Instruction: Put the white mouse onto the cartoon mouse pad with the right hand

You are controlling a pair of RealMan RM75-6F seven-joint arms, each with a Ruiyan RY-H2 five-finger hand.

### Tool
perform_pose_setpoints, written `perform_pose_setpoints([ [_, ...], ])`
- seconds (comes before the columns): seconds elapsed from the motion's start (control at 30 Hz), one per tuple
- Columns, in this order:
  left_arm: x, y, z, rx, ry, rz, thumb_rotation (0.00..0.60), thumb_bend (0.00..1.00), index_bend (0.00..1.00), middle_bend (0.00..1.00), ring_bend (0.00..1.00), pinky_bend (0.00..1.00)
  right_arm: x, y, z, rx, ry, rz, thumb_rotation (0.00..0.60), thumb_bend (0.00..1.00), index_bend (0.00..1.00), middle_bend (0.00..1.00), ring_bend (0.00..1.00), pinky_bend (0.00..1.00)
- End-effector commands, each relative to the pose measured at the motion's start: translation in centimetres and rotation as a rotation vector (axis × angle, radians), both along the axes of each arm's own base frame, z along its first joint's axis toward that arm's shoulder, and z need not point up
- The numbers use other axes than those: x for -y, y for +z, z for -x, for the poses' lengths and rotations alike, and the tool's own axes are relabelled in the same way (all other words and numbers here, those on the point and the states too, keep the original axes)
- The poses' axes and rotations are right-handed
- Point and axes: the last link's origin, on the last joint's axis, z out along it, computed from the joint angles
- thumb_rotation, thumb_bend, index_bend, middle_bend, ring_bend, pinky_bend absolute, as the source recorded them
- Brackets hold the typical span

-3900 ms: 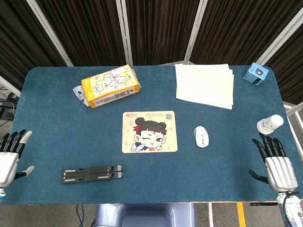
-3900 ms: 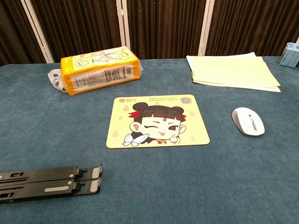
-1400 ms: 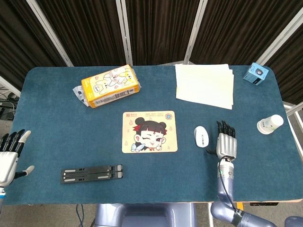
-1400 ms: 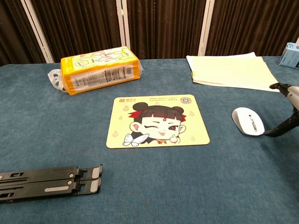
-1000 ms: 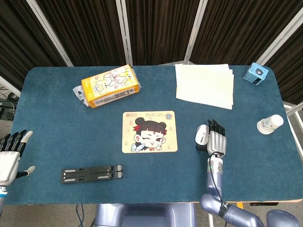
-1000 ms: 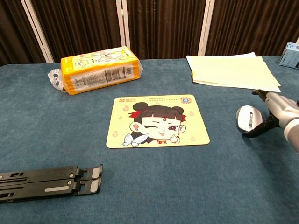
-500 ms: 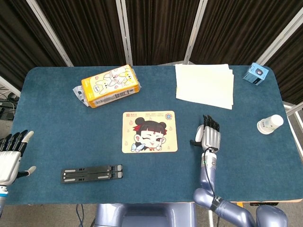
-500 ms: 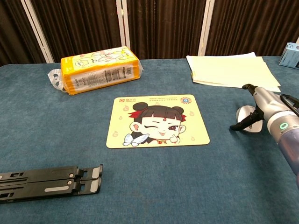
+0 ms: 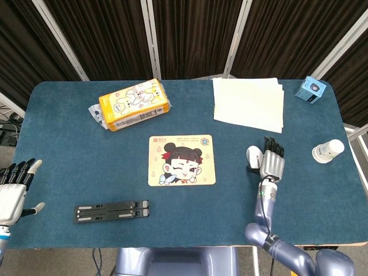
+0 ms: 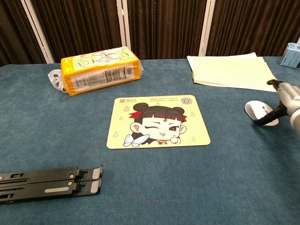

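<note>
The right hand (image 9: 271, 162) touches the white mouse (image 9: 253, 155), which looks light, rigid and smooth-shelled, likely slippery; its sides are probably the safest hold.

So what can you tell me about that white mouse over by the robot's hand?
The white mouse is a small, smooth, rounded computer mouse that looks like plastic. It sits on the blue table cover, to the right of the cartoon mouse pad and clear of it, below the stack of pale paper. The right hand lies against its right side and covers part of it; in the chest view a dark finger crosses its top. No cable shows.
</note>
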Motion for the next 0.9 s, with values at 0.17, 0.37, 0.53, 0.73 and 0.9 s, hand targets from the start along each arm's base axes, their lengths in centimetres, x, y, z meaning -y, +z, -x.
perform_pose_setpoints([
  [0.17, 0.0, -0.1, -0.1, 0.007, 0.001, 0.008, 0.6, 0.01, 0.0, 0.0, 0.0, 0.0, -0.5, 1.6, 2.0, -0.02, -0.036, 0.011, 0.6, 0.16, 0.0, 0.0, 0.0, 0.0],
  [0.37, 0.1, -0.2, -0.4, 0.017, -0.004, 0.012, 0.6, 0.01, 0.0, 0.0, 0.0, 0.0, 0.3, 2.4, 3.0, -0.057, -0.065, -0.012, 0.6, 0.16, 0.0, 0.0, 0.0, 0.0],
  [0.53, 0.2, -0.4, -0.5, 0.016, -0.005, 0.019, 0.6, 0.01, 0.0, 0.0, 0.0, 0.0, 1.3, 3.1, 3.0, -0.058, -0.067, -0.015, 0.6, 0.18, 0.0, 0.0, 0.0, 0.0],
  [0.73, 0.2, -0.4, -0.4, 0.013, 0.008, 0.028, 0.6, 0.01, 0.0, 0.0, 0.0, 0.0, 2.8, 3.8, 2.3, -0.091, -0.033, -0.04, 0.6, 0.19, 0.13, 0.0, 0.0, 0.0],
  [0.9, 0.1, -0.4, -0.4, 0.012, 0.014, 0.032, 0.6, 0.01, 0.0, 0.0, 0.0, 0.0, 3.8, 3.9, 1.3, -0.107, -0.012, -0.063, 0.6, 0.2, 0.21, 0.0, 0.0, 0.0],
])
